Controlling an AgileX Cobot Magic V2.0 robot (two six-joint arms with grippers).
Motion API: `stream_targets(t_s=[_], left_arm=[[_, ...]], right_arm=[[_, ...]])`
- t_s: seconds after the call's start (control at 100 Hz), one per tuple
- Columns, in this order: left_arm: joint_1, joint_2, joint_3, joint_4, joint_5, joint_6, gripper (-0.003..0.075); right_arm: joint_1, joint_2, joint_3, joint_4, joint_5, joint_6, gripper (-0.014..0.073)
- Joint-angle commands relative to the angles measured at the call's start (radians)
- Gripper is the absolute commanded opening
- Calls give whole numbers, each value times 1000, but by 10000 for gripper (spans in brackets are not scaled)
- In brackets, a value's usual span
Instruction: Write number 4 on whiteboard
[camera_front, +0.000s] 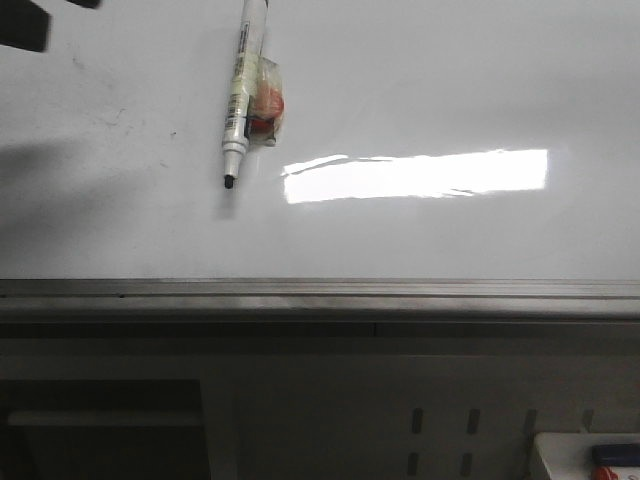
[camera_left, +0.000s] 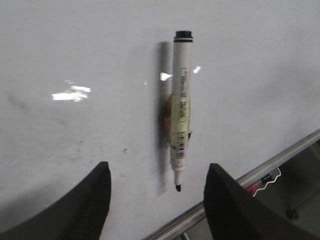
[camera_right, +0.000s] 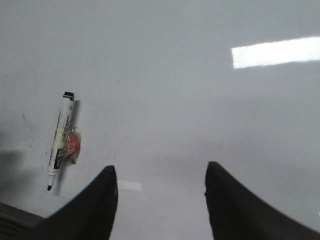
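The whiteboard (camera_front: 450, 80) fills the front view, glossy white with a grey metal edge strip (camera_front: 320, 290). A white marker (camera_front: 240, 90) lies on it, uncapped, black tip toward the edge, with an orange-red taped piece (camera_front: 268, 105) on its side. It also shows in the left wrist view (camera_left: 180, 115) and the right wrist view (camera_right: 60, 140). No number 4 shows on the board. My left gripper (camera_left: 157, 185) is open and empty, above the marker's tip end. My right gripper (camera_right: 160, 185) is open and empty over bare board, to the marker's right.
Faint dark smudges (camera_front: 110, 115) mark the board left of the marker. A bright rectangular light reflection (camera_front: 415, 175) lies to its right. Below the edge strip is a grey frame with slots (camera_front: 440, 420) and a white box (camera_front: 590, 455) at the bottom right.
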Motion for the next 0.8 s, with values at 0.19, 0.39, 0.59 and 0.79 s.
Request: stream_targets(t_s=[0.19,0.39,0.59,0.79], left_arm=[[-238,187,-91,25,-212,2,366],[-257,266,-91,25,-325,2,366],[-255,310,-91,25,-368,2,237],[-255,318,-91,27,-359,6,-20]], right_arm=[[25,46,-36,-16,-69,-12,358],[25,46,-36,-16,-69,-12,358],[25,46,-36,-16,-75,-12,358],[25,46,-36,-16,-92,-12,358]])
